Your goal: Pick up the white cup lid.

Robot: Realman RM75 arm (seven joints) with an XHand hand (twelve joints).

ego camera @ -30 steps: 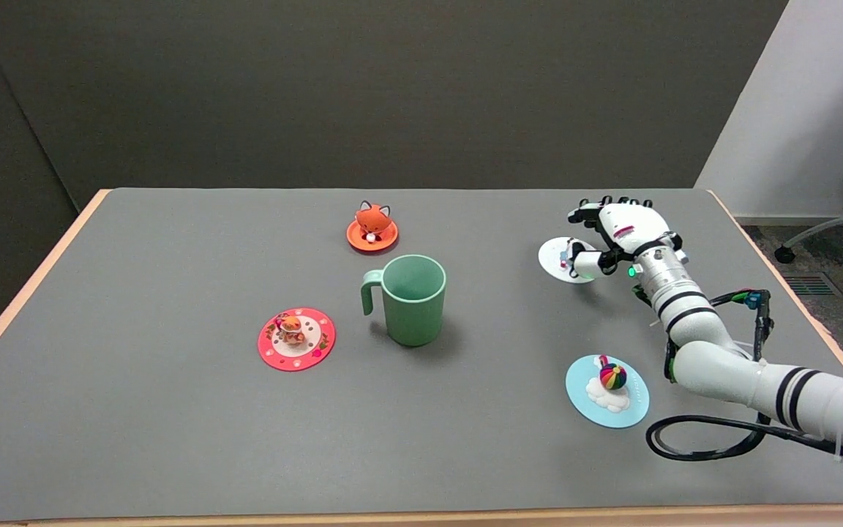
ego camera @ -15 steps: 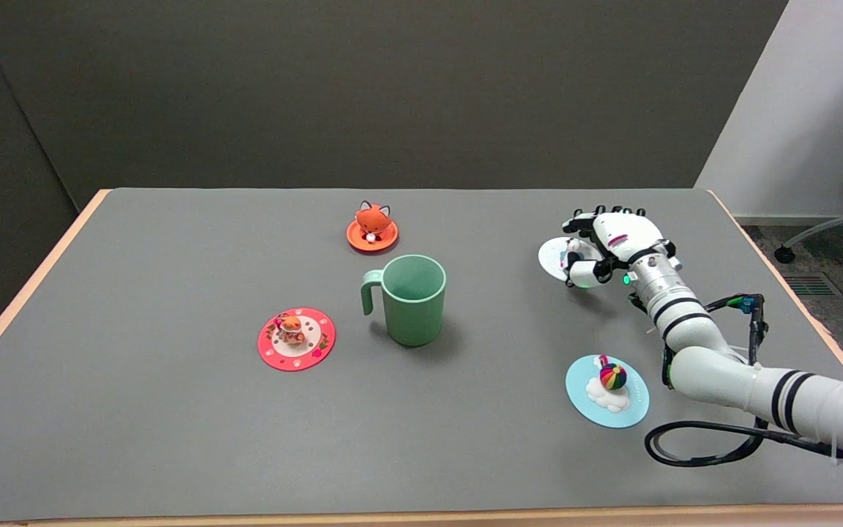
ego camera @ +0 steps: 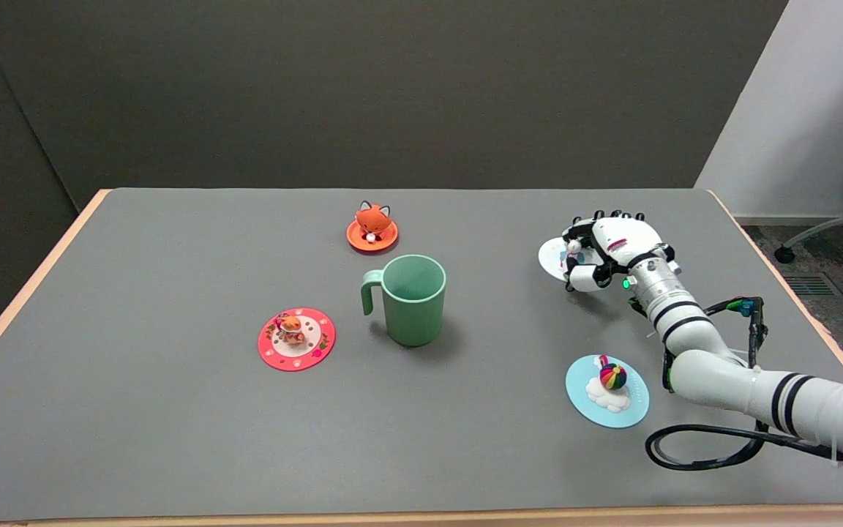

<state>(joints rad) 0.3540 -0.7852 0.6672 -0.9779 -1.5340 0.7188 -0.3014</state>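
The white cup lid (ego camera: pixel 549 258) lies flat on the grey table at the right. Only its left part shows; the rest is under my right hand (ego camera: pixel 607 249). The hand sits low over the lid with its fingers curled down. Thumb and fingers close around the small figure on top of the lid. The lid looks to be still resting on the table.
A green mug (ego camera: pixel 413 298) stands mid-table. An orange fox lid (ego camera: pixel 372 228) lies behind it, a red lid (ego camera: pixel 296 338) to its left, and a light blue lid (ego camera: pixel 607 391) with a striped ball beside my forearm. A black cable (ego camera: pixel 692 446) loops at the lower right.
My right hand has come down and slightly left over the white lid, and its fingers have closed in around the lid's small figure. The lid has not moved.
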